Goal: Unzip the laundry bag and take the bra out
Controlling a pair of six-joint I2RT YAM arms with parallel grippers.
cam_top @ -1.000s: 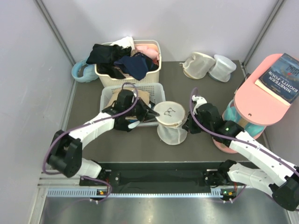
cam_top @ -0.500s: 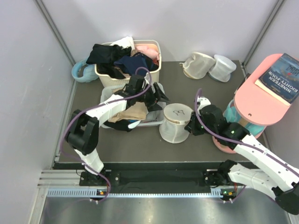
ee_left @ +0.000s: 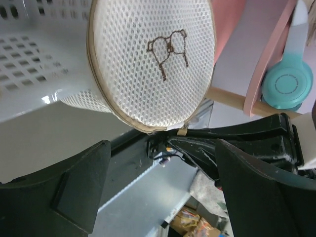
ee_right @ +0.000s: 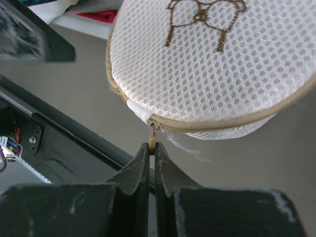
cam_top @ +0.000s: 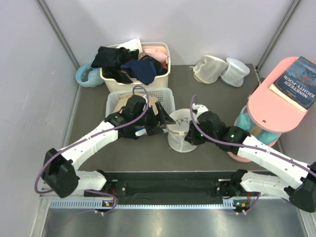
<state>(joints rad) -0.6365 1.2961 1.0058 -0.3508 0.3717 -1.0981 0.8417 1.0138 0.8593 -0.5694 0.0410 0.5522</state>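
The laundry bag (cam_top: 179, 129), a round cream mesh drum with a dark bra pictogram on its flat top, stands mid-table. My right gripper (cam_top: 189, 138) is at its near right rim, shut on the tan zip pull (ee_right: 153, 138). The zip (ee_right: 232, 120) running right from the slider looks closed. My left gripper (cam_top: 162, 121) is open just left of the bag. In the left wrist view its dark fingers (ee_left: 55, 190) stand wide apart with nothing between them, and the bag (ee_left: 153, 59) is ahead. The bra is hidden.
A low white basket (cam_top: 114, 97) holding tan cloth sits behind the left gripper, and a taller basket (cam_top: 163, 73) of clothes behind that. Two pale pouches (cam_top: 219, 69) lie at the back right. A pink stand (cam_top: 269, 106) with a book (cam_top: 298, 81) rises on the right.
The left gripper opened, swung up over the low basket and came back beside the bag. The right gripper moved left along the bag's near rim holding the zip pull.
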